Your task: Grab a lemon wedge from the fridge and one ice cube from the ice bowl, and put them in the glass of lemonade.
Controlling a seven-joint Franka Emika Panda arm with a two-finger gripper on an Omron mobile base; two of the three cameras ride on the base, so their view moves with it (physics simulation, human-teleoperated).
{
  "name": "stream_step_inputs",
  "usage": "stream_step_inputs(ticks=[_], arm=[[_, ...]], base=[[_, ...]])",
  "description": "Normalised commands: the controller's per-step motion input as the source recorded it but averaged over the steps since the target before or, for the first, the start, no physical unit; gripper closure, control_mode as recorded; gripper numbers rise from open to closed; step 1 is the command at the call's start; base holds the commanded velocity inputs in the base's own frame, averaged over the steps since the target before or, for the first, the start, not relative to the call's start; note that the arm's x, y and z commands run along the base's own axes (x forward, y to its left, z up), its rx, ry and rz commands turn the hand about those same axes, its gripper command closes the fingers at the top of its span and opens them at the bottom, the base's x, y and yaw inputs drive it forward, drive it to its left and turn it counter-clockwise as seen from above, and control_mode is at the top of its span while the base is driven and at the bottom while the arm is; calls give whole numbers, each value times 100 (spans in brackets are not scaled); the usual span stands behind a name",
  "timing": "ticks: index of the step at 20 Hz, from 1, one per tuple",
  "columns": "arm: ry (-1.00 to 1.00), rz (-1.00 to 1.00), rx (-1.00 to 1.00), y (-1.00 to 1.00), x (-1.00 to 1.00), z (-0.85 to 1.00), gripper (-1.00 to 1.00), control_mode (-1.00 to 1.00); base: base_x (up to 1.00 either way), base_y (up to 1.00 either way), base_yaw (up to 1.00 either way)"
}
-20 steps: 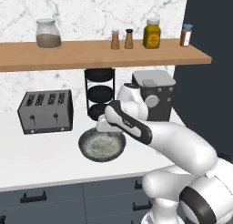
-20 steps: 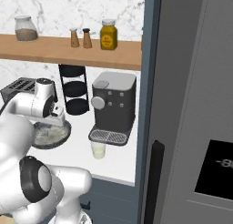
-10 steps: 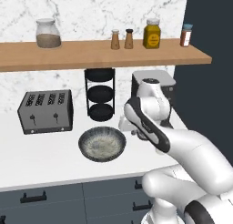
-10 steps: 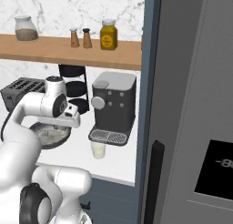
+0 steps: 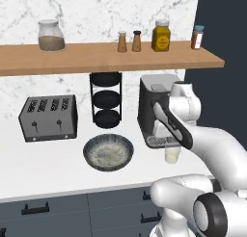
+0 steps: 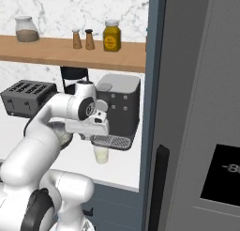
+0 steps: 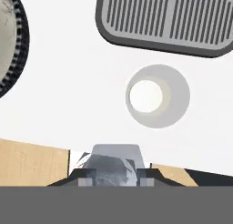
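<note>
Hand view: the ice bowl (image 7: 9, 45) sits at the far left, the glass of lemonade (image 7: 157, 96) just right of centre, ahead of the gripper (image 7: 114, 173), whose jaws are closed narrowly on an ice cube (image 7: 113, 161). The step in hand appears to be carrying ice to the glass. The next move calls for centring over the rim before releasing.

The pincer (image 7: 110, 175) has swung from over the ice bowl (image 5: 108, 152) to near the glass of lemonade (image 7: 157, 96).

Open counter (image 7: 68, 82) around the glass of lemonade (image 7: 157, 96); drip tray (image 7: 168, 20) just beside.
</note>
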Motion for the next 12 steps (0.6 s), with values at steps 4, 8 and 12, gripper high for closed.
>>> stream_step_inputs(ticks=[4,8,12], arm=[[3,0,0,-83,1,-9,100,-100],[-1,0,0,-33,9,-13,100,-100],[-2,0,0,-15,27,-20,100,-100]], base=[[0,0,0],[0,0,0],[0,0,0]])
